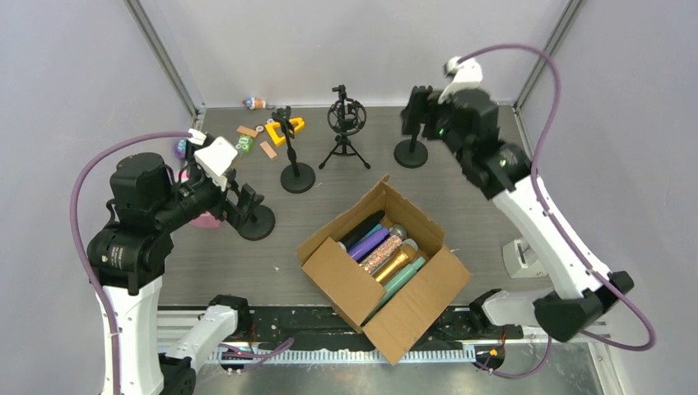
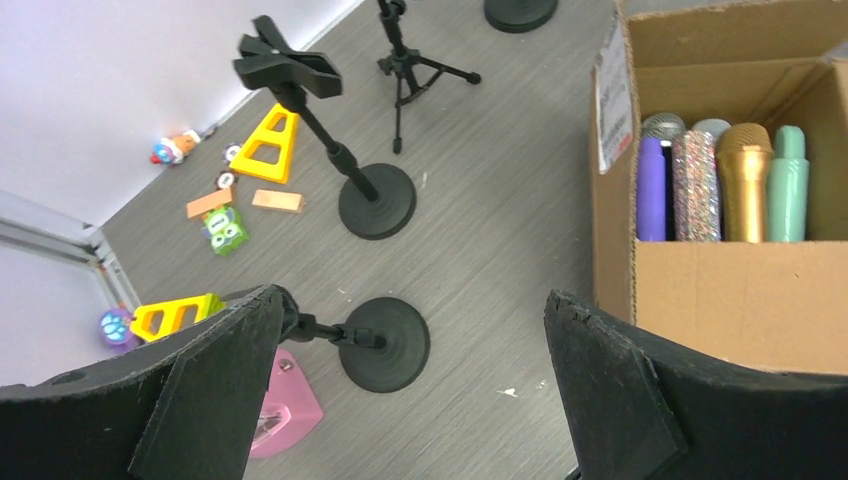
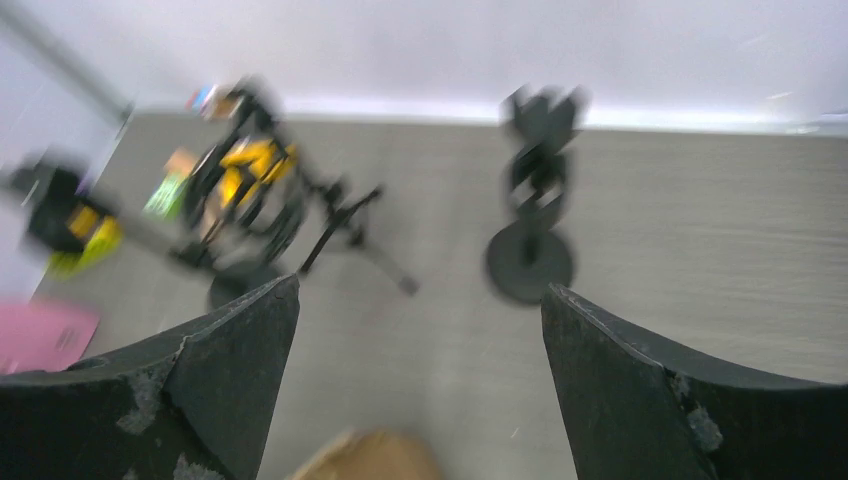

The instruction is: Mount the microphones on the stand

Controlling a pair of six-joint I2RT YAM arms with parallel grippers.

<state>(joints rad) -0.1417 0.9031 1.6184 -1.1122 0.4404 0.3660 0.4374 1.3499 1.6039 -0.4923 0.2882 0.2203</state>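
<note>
A grey wood-grain table (image 1: 494, 189) is carrying the whole set-up. The left gripper (image 2: 412, 298) is hovering at the table's left side, fingers spread wide with nothing between them, above a round-based stand (image 2: 385, 343). The right gripper (image 3: 420, 290), likewise released and empty, is hanging at the far right, near another round-based stand (image 3: 530, 262) whose top is too blurred to read. An open cardboard box (image 1: 411, 317) is sitting mid-table, near the arms' bases. A clip-topped stand (image 2: 377, 200) and a tripod stand (image 1: 344, 123) are standing farther back. The microphones (image 1: 383, 251) are lying side by side inside the box, among them a purple microphone (image 2: 651, 190), a silver-glitter microphone (image 2: 697, 185), a gold microphone (image 2: 745, 180) and a mint green microphone (image 2: 788, 185). Small toys (image 1: 263, 136) are lying scattered in the far left corner.
</note>
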